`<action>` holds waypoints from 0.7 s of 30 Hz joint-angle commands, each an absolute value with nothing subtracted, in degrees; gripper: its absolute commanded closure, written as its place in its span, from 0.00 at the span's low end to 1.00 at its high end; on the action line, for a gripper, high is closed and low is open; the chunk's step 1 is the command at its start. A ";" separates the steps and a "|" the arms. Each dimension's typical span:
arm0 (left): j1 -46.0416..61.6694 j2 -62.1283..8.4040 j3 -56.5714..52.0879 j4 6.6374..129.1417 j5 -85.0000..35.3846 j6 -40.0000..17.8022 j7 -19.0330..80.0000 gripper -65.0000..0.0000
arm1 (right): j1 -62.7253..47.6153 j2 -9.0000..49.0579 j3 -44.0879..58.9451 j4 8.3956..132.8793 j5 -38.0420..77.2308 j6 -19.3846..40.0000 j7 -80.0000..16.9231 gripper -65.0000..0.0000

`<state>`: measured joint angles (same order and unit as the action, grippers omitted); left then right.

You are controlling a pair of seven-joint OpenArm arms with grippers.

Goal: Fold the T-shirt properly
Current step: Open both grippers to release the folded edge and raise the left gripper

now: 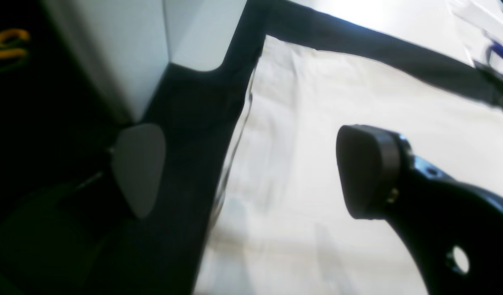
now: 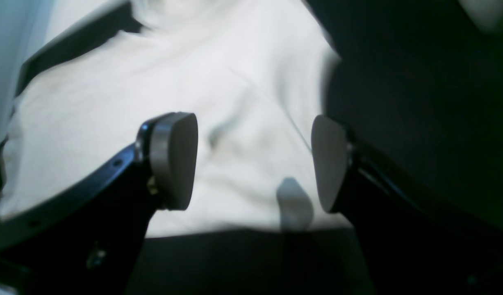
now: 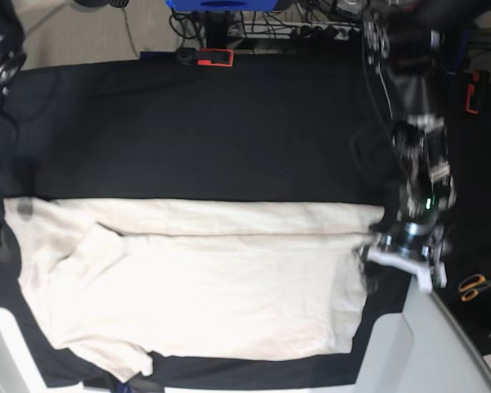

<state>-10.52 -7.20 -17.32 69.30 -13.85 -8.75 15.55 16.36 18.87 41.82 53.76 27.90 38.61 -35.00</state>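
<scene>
No brand or label reads clearly; only blurred yellow marks (image 1: pixel 7 47) show left of the left jaws. The T-shirt (image 3: pixel 204 278) lies flat on the black tabletop (image 3: pixel 213 131). The left gripper (image 1: pixel 251 172) gapes wide, empty, straddling the shirt's edge. The right gripper (image 2: pixel 254 162) stands wide open, cloth beneath and between its pads, nothing held.

One T-shirt (image 3: pixel 196 278) lies on one black-covered worktop (image 3: pixel 204 131). One pair of orange-handled scissors (image 3: pixel 475 286) sits at the side. One red-and-black clip (image 3: pixel 209 56) marks the far edge.
</scene>
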 commanded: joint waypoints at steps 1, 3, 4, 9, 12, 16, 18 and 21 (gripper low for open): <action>-8.84 -7.52 -17.27 72.66 -14.29 -8.84 14.55 0.00 | 16.57 18.59 44.09 56.57 29.67 40.00 -35.21 0.39; -3.21 -7.52 -17.36 77.23 -14.20 -8.84 14.46 0.00 | 13.14 16.66 48.84 60.18 29.67 40.00 -39.16 0.39; -0.92 -7.60 -17.80 78.55 -14.02 -8.92 14.46 0.00 | 12.35 15.43 50.51 61.41 29.67 40.00 -40.84 0.39; 7.34 -9.98 -17.63 81.27 -14.29 -8.92 14.55 0.00 | 11.03 11.38 60.44 61.41 29.49 40.00 -46.90 0.39; 9.45 -9.80 -17.71 81.01 -14.46 -9.01 14.55 0.00 | 11.30 10.86 64.48 56.66 29.67 40.00 -46.90 0.38; 11.03 -9.89 -17.80 80.66 -22.55 -9.01 14.64 0.00 | 12.70 12.09 65.01 49.63 29.67 40.00 -46.73 0.38; 11.56 -10.15 -17.89 79.43 -28.35 -9.01 14.64 0.00 | 14.02 12.79 65.01 46.64 29.67 40.00 -46.11 0.39; 11.74 -10.68 -17.45 77.58 -32.40 -9.01 14.64 0.00 | 15.34 14.11 64.92 41.98 29.67 40.00 -42.24 0.39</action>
<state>11.92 -10.11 -17.50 76.82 -31.94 -8.54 15.66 14.57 12.86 64.99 41.28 28.84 39.53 -42.68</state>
